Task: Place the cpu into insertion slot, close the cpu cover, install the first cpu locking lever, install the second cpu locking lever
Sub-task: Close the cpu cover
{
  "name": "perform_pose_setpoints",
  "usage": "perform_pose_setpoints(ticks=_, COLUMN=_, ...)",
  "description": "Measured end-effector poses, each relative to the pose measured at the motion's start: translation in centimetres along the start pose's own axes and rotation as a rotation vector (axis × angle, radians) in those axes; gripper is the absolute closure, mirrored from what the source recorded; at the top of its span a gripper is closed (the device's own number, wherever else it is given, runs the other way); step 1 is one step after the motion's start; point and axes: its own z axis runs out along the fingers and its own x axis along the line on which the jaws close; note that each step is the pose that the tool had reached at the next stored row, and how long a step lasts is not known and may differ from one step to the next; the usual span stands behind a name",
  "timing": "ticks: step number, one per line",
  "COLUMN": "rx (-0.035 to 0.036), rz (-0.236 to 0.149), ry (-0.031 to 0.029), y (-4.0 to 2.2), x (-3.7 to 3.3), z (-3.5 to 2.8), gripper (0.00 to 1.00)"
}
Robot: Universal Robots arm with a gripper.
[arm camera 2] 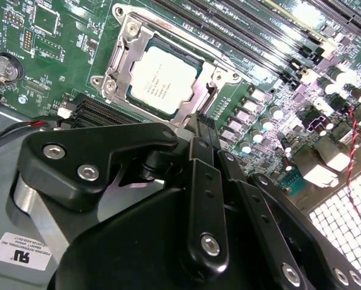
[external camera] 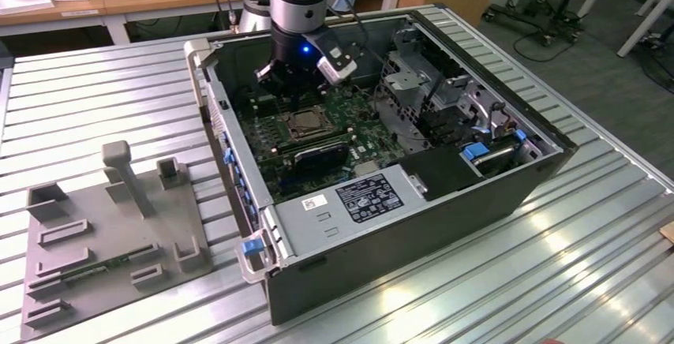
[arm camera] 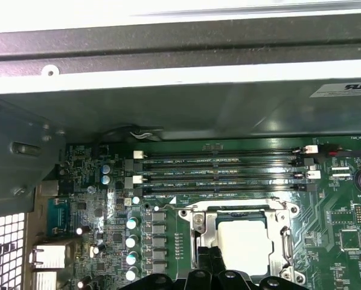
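Grey fixture board [external camera: 106, 241] lies closest to me on the ribbed table [external camera: 589, 226], off at the exterior view's left and well apart from the work. Next along stands the open case [external camera: 421, 226], with the arm reaching down into it. Its gripper [arm camera 2: 201, 122] has the fingers pressed together, with nothing between them that I can see, and the tips are right at the edge of the slot [external camera: 305, 121]. The cpu [arm camera 2: 164, 77] sits flat in that slot. The cover [arm camera 2: 125, 60] looks folded down around it, its frame lying level in both wrist views. So I judge the job stands at the levers, though I cannot pick those thin bars out for certain against the bright frame, nor say whether either is hooked. Doing this well, I think, means a steady push down and then sideways with the tips kept on the bar alone. A slip would land on the capacitors [arm camera: 132, 241] or the memory slots [arm camera: 223, 175] just beside the socket.
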Motion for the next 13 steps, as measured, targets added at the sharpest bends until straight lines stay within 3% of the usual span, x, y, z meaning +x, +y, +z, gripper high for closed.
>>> perform_pose_setpoints(ticks=13, rx=-0.0001, rz=0.0, ry=-0.0002, y=0.11, x=-2.16, z=0.06, gripper=0.89)
